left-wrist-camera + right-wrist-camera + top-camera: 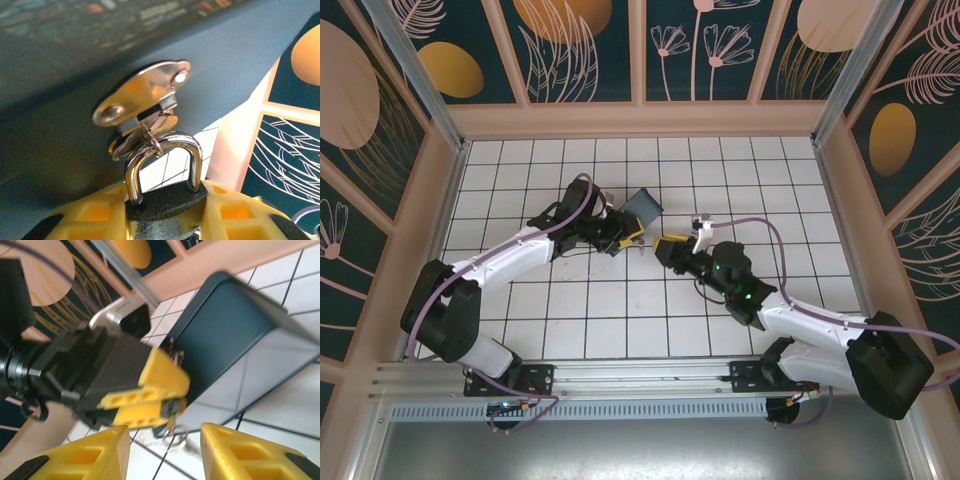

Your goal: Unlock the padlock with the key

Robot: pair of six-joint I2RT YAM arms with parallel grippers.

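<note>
With the left pincer clamped on the padlock, its shackle through the hasp of the box at the middle of the tabletop, and the right pincer just right of it, jaws apart, an off-axis key push can swivel the padlock or shift the box.

Bright even light; wrist views blurred close-up.

The padlock is grainy black with a shiny silver shackle. The box is dull blue-grey. The left end effector and right end effector have yellow fingers. The desk is white, gridded with dark lines.
</note>
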